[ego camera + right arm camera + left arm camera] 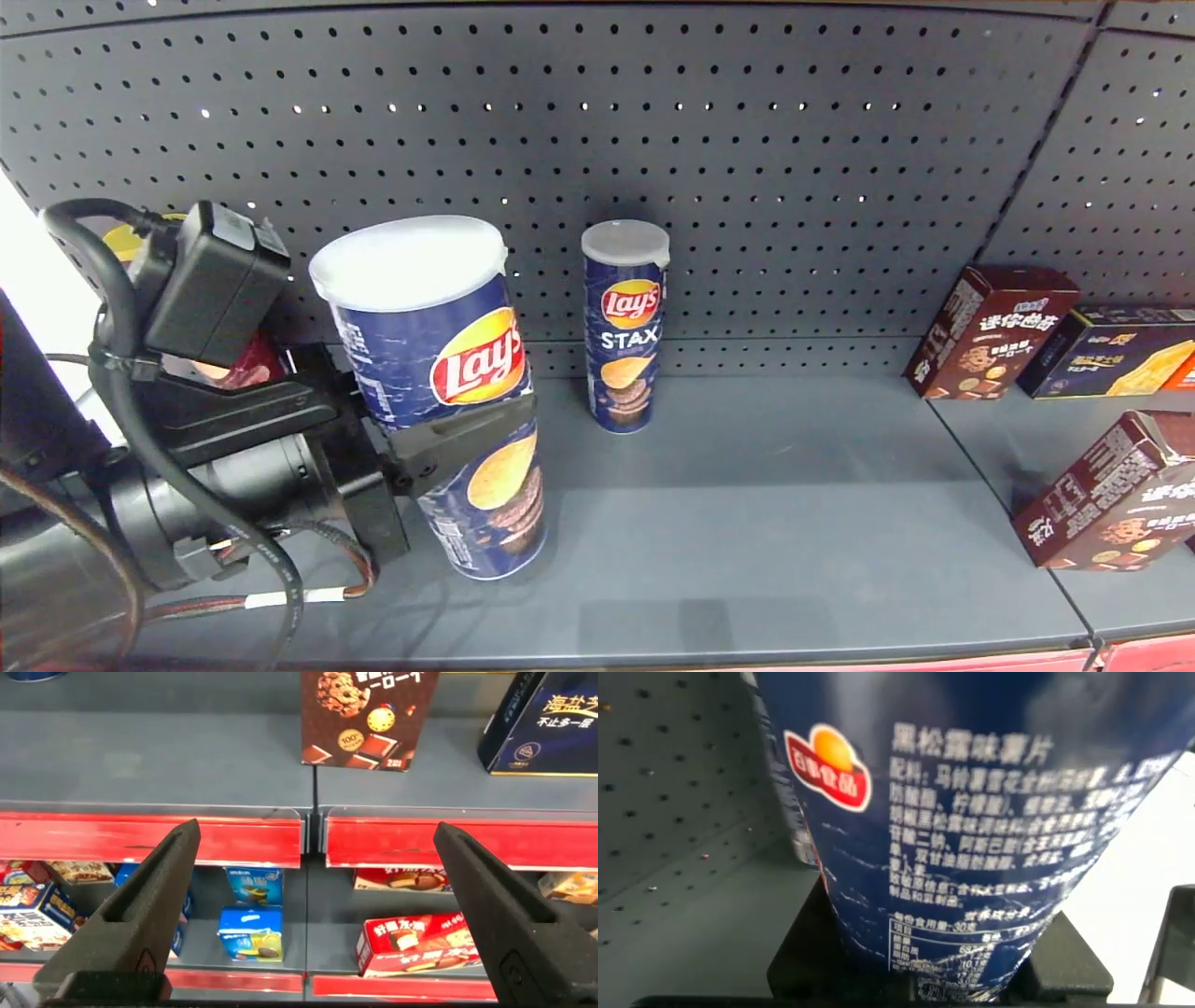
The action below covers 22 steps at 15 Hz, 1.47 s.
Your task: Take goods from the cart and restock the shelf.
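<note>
— How is the left gripper (448, 415) seen?
— It is seen clamped on a blue chips can (425, 308) at mid-height; one finger (467, 431) is laid across the label, the other is hidden behind the can; the can is held tilted, its white lid leaning toward the left.
— Where is that can placed?
— It is held over the front left part of the grey shelf (794, 532); whether its base touches the board cannot be told; a second can (624, 327) is stood upright farther back, near the pegboard (747, 140), apart from the held one.
— And the right gripper (316, 835)?
— Its fingers are spread wide; it is pointed at lower shelves edged with red rails (402, 840); a biscuit box (364, 719) is stood above those rails.
— What else is noted?
— Two brown cartons (990, 331) and a dark blue carton (1111, 353) are set at the shelf's right end.
</note>
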{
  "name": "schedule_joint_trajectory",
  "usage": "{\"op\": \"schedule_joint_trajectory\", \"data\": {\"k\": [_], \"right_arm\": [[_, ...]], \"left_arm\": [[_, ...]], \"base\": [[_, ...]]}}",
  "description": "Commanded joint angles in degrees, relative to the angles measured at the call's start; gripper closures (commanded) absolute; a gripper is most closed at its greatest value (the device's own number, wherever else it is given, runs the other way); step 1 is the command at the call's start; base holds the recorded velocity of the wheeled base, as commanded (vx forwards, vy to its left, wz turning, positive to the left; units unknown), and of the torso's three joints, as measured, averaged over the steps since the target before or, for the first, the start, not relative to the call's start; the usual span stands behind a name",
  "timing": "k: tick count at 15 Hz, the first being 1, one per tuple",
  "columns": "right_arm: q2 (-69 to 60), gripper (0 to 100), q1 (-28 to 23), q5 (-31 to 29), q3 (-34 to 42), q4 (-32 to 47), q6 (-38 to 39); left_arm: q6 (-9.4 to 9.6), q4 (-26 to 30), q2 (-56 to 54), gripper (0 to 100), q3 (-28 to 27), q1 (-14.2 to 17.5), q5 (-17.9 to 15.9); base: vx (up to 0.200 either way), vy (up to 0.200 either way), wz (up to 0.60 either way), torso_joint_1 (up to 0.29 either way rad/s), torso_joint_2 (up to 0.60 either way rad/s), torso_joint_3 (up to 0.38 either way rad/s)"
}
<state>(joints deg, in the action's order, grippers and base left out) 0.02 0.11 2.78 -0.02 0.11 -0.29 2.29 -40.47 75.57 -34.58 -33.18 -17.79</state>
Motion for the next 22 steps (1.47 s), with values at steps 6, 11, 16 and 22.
{"op": "schedule_joint_trajectory", "data": {"k": [6, 11, 16, 22], "right_arm": [[16.32, 0, 1.56, 0.65, -17.73, 2.44, 1.35], [29.42, 0, 11.49, 5.66, -28.63, 1.56, 0.64], [42.43, 0, 17.56, 6.19, -31.79, -5.82, -4.63], [61.85, 0, 24.06, 9.7, -40.67, -12.94, -9.73]], "left_arm": [[-0.01, -0.31, -0.95, 100, 0.75, 0.75, 0.03], [-0.09, 0.13, -1.04, 100, 0.75, 2.33, 0.12], [-0.09, 0.13, -1.21, 100, 1.19, 2.6, 0.3], [-0.09, 0.13, -1.21, 100, 1.1, 4.27, 0.3]], "base": [[0.0, 0.0, 0.0, 0.0, 0.0, 0.0], [0.0, 0.0, 0.0, 0.0, 0.0, 0.0], [0.0, 0.0, 0.0, 0.0, 0.0, 0.0], [0.0, 0.0, 0.0, 0.0, 0.0, 0.0]]}}
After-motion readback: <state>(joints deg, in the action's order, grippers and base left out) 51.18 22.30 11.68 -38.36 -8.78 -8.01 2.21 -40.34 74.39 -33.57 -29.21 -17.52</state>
